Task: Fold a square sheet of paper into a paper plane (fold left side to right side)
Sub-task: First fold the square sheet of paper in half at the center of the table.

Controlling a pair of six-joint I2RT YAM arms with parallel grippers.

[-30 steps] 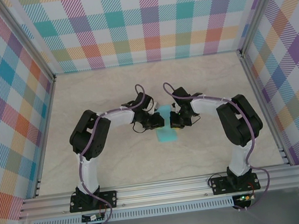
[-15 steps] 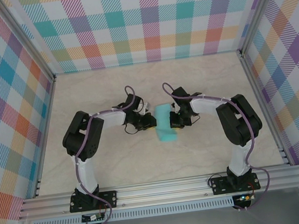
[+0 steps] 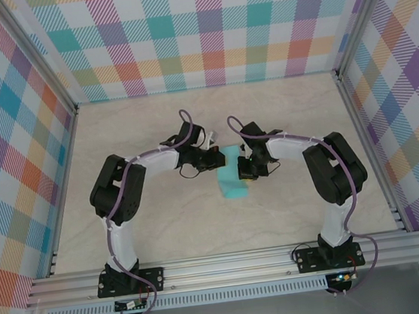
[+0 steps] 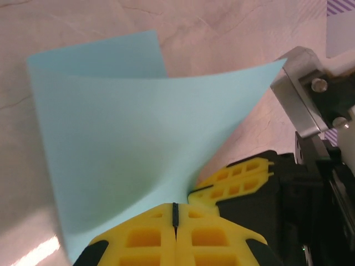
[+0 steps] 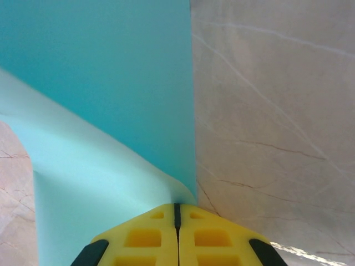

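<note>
Looking down, I see the turquoise sheet of paper (image 3: 234, 183) near the middle of the surface (image 3: 165, 230), between both arms. The left fingers (image 4: 166, 221) are closed tight on its lifted, curling side. The right fingers (image 5: 169, 221) are closed too, pinching the sheet's edge where it bends up off the surface.

1 square sheet of paper (image 3: 233, 186), 1 left hand (image 3: 216, 158), 1 right hand (image 3: 243, 174), 1 table (image 3: 165, 234)
</note>
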